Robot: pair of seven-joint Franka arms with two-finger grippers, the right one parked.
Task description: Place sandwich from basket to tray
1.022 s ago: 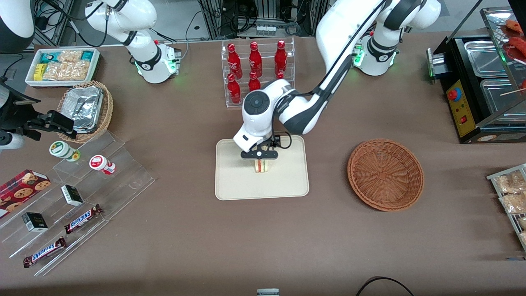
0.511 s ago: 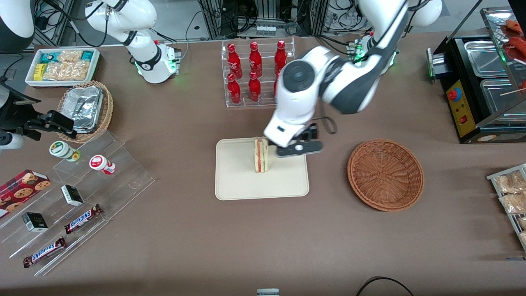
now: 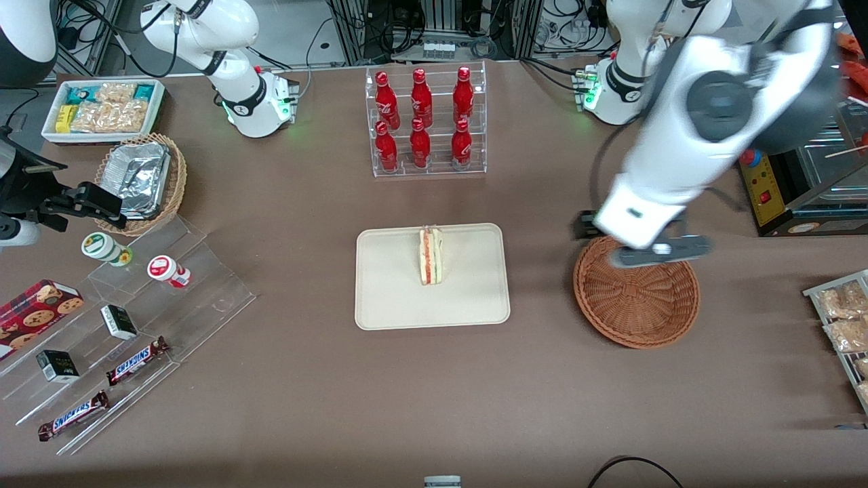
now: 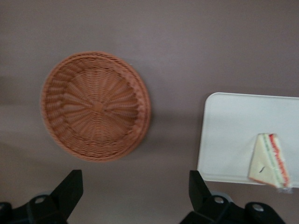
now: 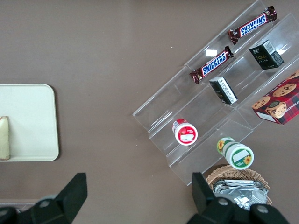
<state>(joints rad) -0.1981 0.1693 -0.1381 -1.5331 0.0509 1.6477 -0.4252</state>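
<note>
- Front view: the sandwich [image 3: 430, 256] stands on its edge on the tray [image 3: 393, 301], near the tray's middle. The red and green filling faces up. Nothing is touching it.
- The basket [image 3: 636, 298] sits on the brown counter [image 3: 312, 379], well apart from the tray, toward the working arm's end. There is nothing in it.
- The claw [image 3: 659, 252] hangs above the basket's rim, high up and away from the sandwich. The job looks done.
- What could go wrong: the sandwich is tall and thin, so it could tip over flat if the counter gets bumped. It would most likely stay on the tray.
- Farther from the camera than the tray is a clear rack of red bottles [image 3: 420, 118]. Toward the parked arm's end are a tan basket of foil containers [image 3: 139, 179], a white bin of snacks [image 3: 102, 108] and clear steps with candy bars [image 3: 135, 359].
- Toward the working arm's end stands a black food warmer [image 3: 793, 135] with metal pans.
- Left wrist view: the claw [image 4: 135, 193] is spread wide with nothing in it. Both dark fingers [image 4: 70, 189] show, and bare counter lies between them.
- The basket [image 4: 96, 105] has nothing in it. The tray [image 4: 233, 135] lies apart from it, with the sandwich [image 4: 271, 158] on it near one edge.
- Right wrist view: a corner of the tray [image 5: 28, 121] shows, with a bit of the sandwich [image 5: 3, 137] on it.
- It also shows the clear steps with candy bars [image 5: 212, 65], two small round tubs [image 5: 185, 131] and a cookie box [image 5: 280, 100].
- The counter is flat, with a plain brown cover.
</note>
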